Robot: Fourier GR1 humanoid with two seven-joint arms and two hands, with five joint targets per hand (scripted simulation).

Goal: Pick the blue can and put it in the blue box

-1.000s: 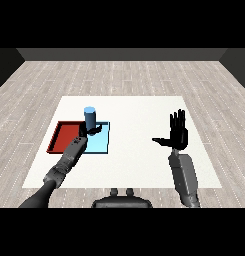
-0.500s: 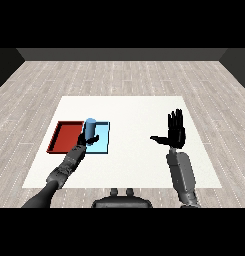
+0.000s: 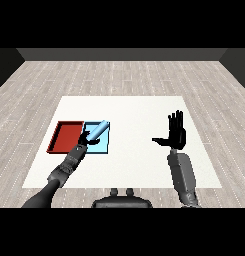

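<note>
White table (image 3: 139, 165) on pale plank floor, two trays side by side at its left part. Left hand (image 3: 84, 142) open, blue can (image 3: 97, 131) released, can tilted well off upright, top leaning right and away, over blue tray (image 3: 105, 146) just beside red tray (image 3: 66, 137); right hand (image 3: 176, 134) raised well apart, fingers straight, holding nothing. Best here, by judgement: withdraw away from can to avoid rolling it out.
</note>
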